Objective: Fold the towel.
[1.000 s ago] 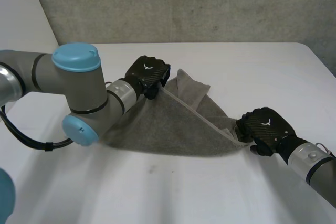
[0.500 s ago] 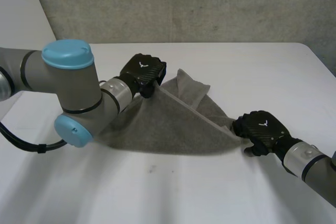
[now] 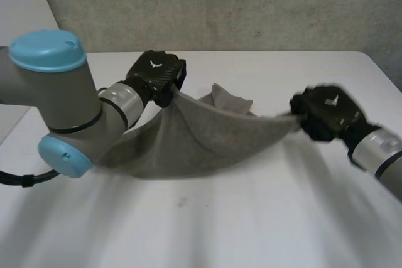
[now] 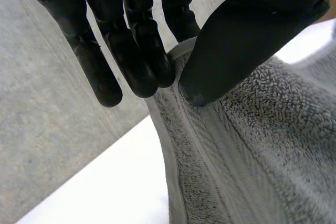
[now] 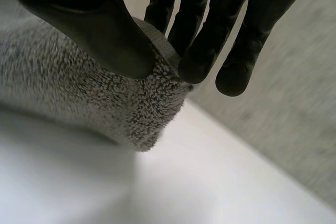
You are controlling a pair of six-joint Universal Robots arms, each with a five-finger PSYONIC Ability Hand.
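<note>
1. The grey towel (image 3: 201,136) is held up between the two hands over the white table (image 3: 251,230). Its top edge is pulled taut from one hand to the other, and the rest sags below in a broad curve.
2. The lowest part of the towel hangs down near the left arm (image 3: 69,111). Whether it touches the table there cannot be told.
3. The left hand (image 3: 157,76) holds the towel's corner at the far left end of the taut edge, toward the back of the table.
4. In the left wrist view, the thumb (image 4: 241,40) presses the towel's hem (image 4: 181,145) against the fingers (image 4: 147,66), so this hand is closed in a pinch on the cloth.
5. The right hand (image 3: 326,114) holds the opposite corner, at the right end of the taut edge and well apart from the left hand.
6. In the right wrist view, its thumb (image 5: 94,30) and fingers (image 5: 202,45) clamp the fluffy corner of the towel (image 5: 84,93) between them. The corner's tip hangs free just under the fingertips.
7. A loose flap (image 3: 231,100) of the towel stands up behind the taut edge, between the hands.
8. A rough grey wall (image 3: 251,4) runs along the far side of the table.
</note>
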